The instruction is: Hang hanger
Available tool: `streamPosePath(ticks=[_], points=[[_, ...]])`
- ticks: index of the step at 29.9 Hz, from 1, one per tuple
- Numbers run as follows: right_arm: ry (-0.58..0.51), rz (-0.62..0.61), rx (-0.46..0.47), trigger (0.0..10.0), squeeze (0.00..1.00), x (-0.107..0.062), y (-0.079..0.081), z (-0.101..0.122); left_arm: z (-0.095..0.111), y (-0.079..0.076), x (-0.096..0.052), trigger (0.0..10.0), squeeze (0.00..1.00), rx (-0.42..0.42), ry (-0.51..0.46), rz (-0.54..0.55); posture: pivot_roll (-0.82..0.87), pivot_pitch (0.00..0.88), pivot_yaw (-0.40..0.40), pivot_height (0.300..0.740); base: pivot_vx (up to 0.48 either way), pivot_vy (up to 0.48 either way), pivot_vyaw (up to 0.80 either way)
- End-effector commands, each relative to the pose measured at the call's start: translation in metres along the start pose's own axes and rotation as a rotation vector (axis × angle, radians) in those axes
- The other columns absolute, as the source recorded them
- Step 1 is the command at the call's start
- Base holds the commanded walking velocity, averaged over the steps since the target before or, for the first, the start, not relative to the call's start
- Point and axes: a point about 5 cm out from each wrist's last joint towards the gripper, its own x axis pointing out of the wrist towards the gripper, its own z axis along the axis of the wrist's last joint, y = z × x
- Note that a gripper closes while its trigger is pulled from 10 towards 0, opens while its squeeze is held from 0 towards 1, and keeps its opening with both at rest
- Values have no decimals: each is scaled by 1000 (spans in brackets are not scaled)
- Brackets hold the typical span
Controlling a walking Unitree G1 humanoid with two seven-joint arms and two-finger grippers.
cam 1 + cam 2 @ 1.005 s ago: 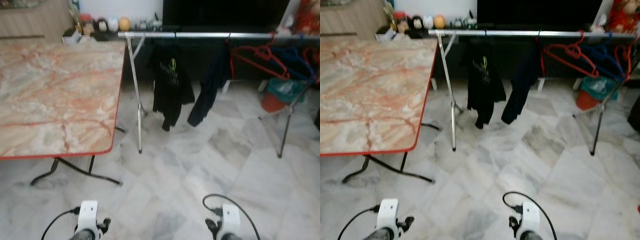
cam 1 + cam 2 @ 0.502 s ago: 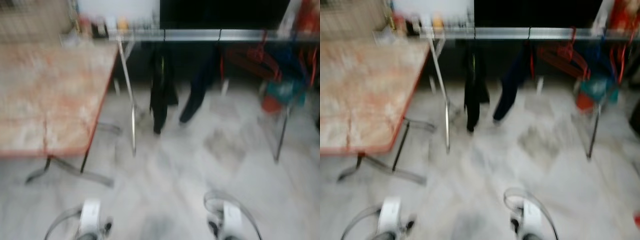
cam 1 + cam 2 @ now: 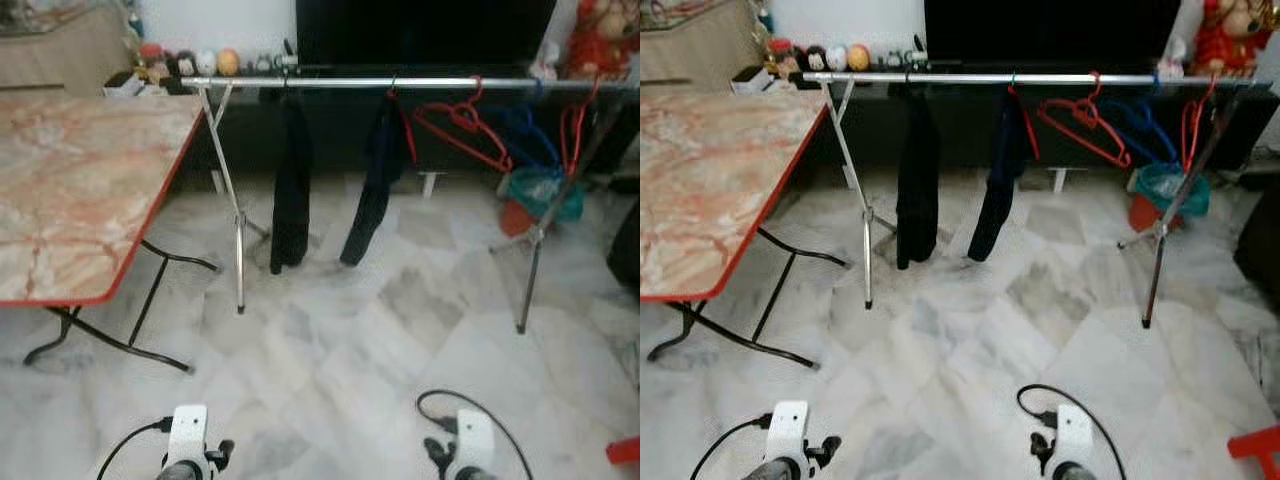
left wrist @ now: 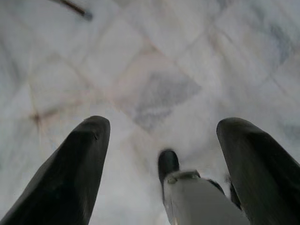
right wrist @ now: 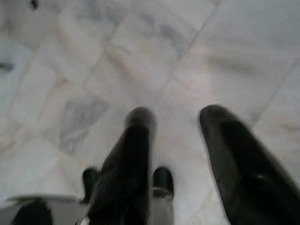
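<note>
Since a second ago your head camera has swung rightward, so the whole picture has slid left: the clothes rail (image 3: pixel 400 83) now sits nearly centred and the marble-topped bench (image 3: pixel 70 190) has drifted toward the left edge, which is camera motion, not the things moving. Both arms hang low over the marble floor (image 3: pixel 350 350); the left pincer (image 4: pixel 159 164) stands with its two black fingers spread wide and nothing between them, and the right pincer (image 5: pixel 176 145) is likewise parted and empty. So you are carrying no hanger yet. The red hangers (image 3: pixel 460 125) hang on the rail right of centre, with a blue hanger (image 3: pixel 525 125) just beside them and two dark garments (image 3: pixel 290 180) further left. A red object (image 3: pixel 1255 447) lies on the floor at the lower right edge, cut off; it may be the hanger you need, but you cannot tell. To do this step well, I judge you should settle the walk first so the view sharpens, confirm which hanger is loose, then approach squarely and grip it at the shoulder, leaving the hook free for the bare stretch of rail.
</note>
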Motion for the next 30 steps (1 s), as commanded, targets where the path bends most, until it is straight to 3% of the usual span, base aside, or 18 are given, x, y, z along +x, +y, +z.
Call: streamPosePath(ticks=[1,23,30], points=[[-8,14,6,10000,0,1,6,2,0,5,-1,10000,0,-4,1,17,-65,0,9,740,0,0,0],[-18,18,3,10000,0,2,7,7,1,9,0,10000,0,-54,1,32,-63,0,6,740,0,0,0],[-18,20,2,10000,0,3,7,7,0,9,-1,10000,0,-61,-2,32,-63,0,5,740,352,0,0]])
